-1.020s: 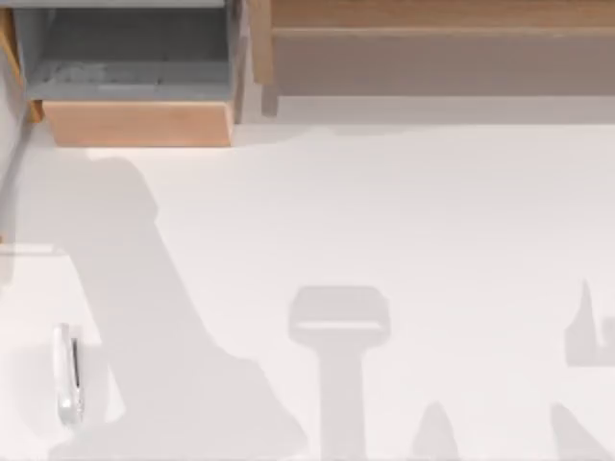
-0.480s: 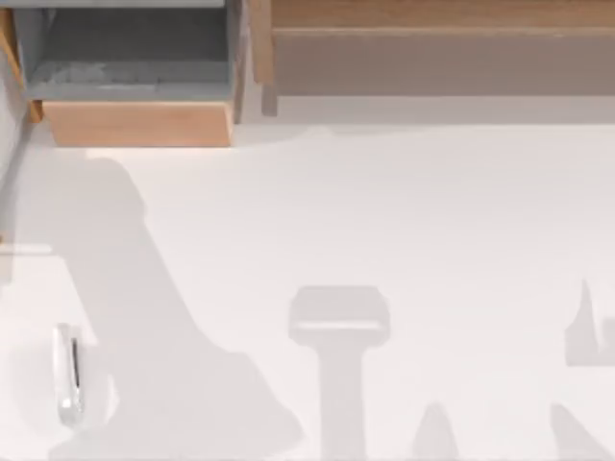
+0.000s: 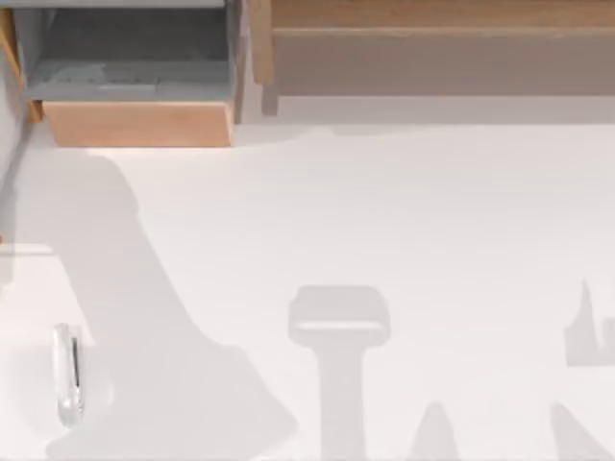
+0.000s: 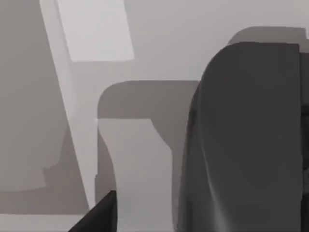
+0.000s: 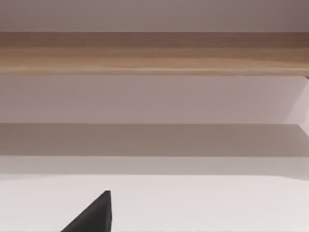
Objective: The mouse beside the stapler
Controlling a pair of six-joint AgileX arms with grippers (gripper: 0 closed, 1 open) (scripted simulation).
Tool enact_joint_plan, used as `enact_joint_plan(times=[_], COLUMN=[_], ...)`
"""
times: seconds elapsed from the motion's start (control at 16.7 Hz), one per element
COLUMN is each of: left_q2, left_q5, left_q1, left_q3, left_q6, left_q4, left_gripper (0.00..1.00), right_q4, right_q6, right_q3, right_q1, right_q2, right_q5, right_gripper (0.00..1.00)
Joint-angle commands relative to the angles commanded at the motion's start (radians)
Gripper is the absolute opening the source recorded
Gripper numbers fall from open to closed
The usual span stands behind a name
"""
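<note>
White tabletop (image 3: pixel 404 221) takes up most of the top view, crossed by grey arm shadows, and it is on this surface that the step in hand is judged to be finished: the mouse brought down beside the stapler. Along the far edge a long wooden shelf (image 3: pixel 432 19) is seen, and at the far left corner a wooden open-fronted box (image 3: pixel 139 123) with a grey inside; both stand well apart from the work area and need not be approached. In the left wrist view the mouse (image 4: pixel 251 145), dark grey, matte and rounded, is seen very close to the camera, so it is judged to be carried by the left gripper (image 4: pixel 99 216), though whether that gripper is clamped on it cannot be told. The stapler (image 3: pixel 67 373), slim and glossy white-silver, lies flat near the table's left edge at the near side, its length running front to back. Bare table is left on its right side, so the mouse is best lowered there, set parallel to the stapler and just beside it without touching. A slow, level descent is advised, since the smooth rounded body could slip and the light stapler could be nudged aside. Release should be made only once the mouse is resting flat. The right gripper (image 5: pixel 94 216) is held facing the long shelf, seemingly idle; its state cannot be told.
</note>
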State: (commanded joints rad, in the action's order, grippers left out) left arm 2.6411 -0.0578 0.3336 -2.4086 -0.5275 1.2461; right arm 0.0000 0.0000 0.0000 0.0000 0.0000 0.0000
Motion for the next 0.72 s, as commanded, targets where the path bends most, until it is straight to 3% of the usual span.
enact_joint_plan(times=[0.66, 0.72], left_q2=[0.000, 0.000], left_q5=[0.000, 0.000], left_q1=[0.000, 0.000], left_q3=[0.000, 0.000], left_q6=[0.000, 0.000], left_q4=[0.000, 0.000], left_gripper=[0.02, 0.00], right_q4=[0.000, 0.000], right_q6=[0.000, 0.000], right_q3=[0.000, 0.000], right_q1=[0.000, 0.000], right_q2=[0.000, 0.000], right_q5=[0.000, 0.000], right_gripper=[1.00, 1.00])
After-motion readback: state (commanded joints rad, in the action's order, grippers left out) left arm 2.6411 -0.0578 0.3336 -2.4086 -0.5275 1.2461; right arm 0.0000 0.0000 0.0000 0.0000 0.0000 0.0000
